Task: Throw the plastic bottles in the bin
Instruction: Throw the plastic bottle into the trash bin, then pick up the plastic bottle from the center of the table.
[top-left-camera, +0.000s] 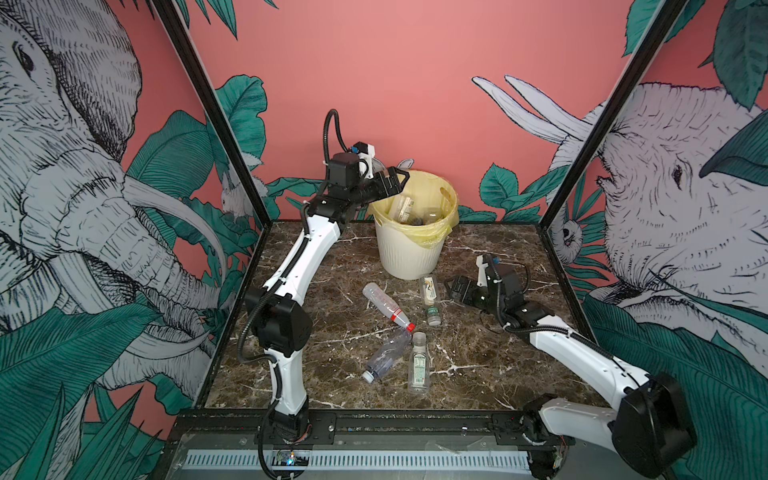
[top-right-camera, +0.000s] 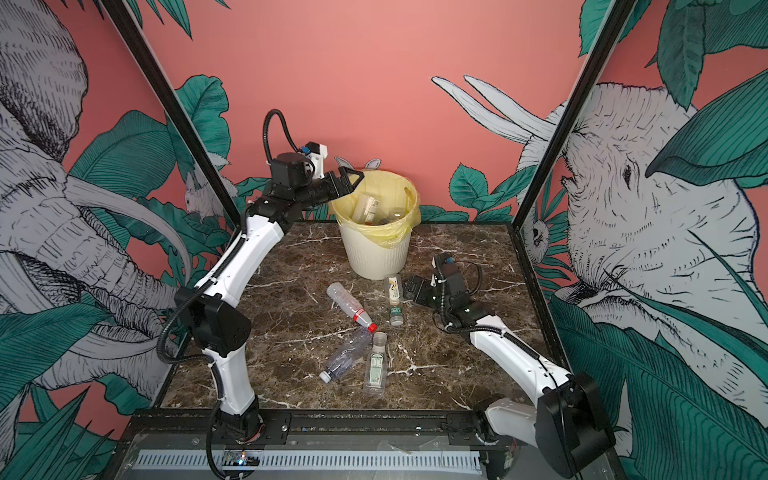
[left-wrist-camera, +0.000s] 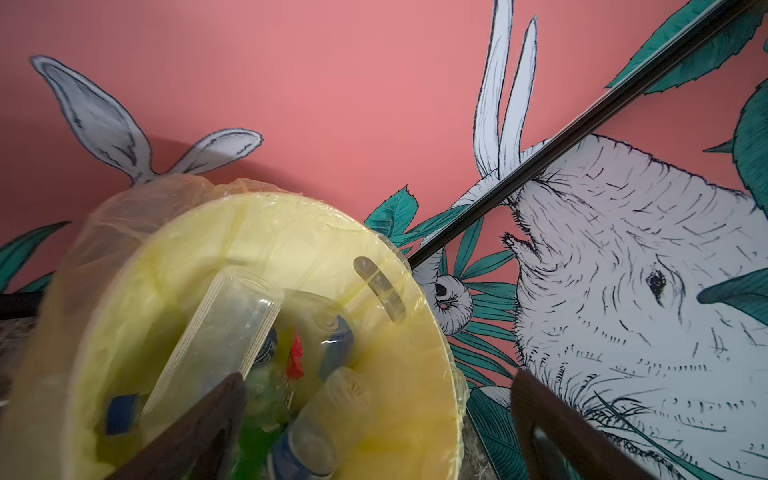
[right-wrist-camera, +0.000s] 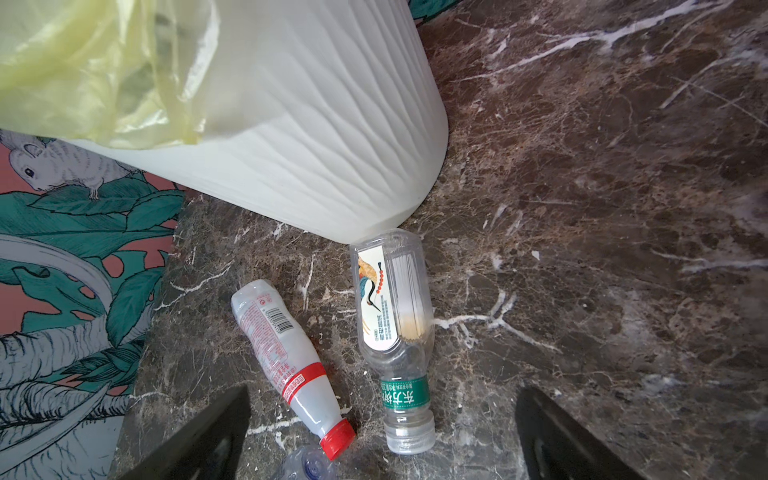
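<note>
The dark marble tabletop (top-left-camera: 478, 345) lies under both sets of fingers. The cream ribbed bin (top-left-camera: 409, 255), lined with a translucent yellow bag (top-left-camera: 432, 237), stands directly below the left gripper (top-left-camera: 394, 183). Its fingers (left-wrist-camera: 216, 415) are spread wide over the rim on the left arm's side, with nothing between them. Beneath those fingers, inside the bin, is a heap of plastic bottles (left-wrist-camera: 307, 440). A clear squarish bottle (left-wrist-camera: 220, 328) slants across the top of the heap, blurred.

The right gripper (top-left-camera: 451, 289) sits low over the table beside the bin's foot. Its fingers (right-wrist-camera: 203, 432) are likewise splayed apart and grip nothing. Ahead of them, in line with the gap between them, lies a crane-label bottle (right-wrist-camera: 390, 316) with a green neck band. Its clear cap points toward the fingers and its base is close against the bin's foot; whether they touch cannot be told. Just off one finger lies a red-capped bottle (right-wrist-camera: 282, 353), cap end nearest the gripper.

Farther from the right fingers, toward the table's front, an unlabelled clear bottle (top-left-camera: 384, 355) and a green-and-white-label bottle (top-left-camera: 417, 368) lie side by side.
</note>
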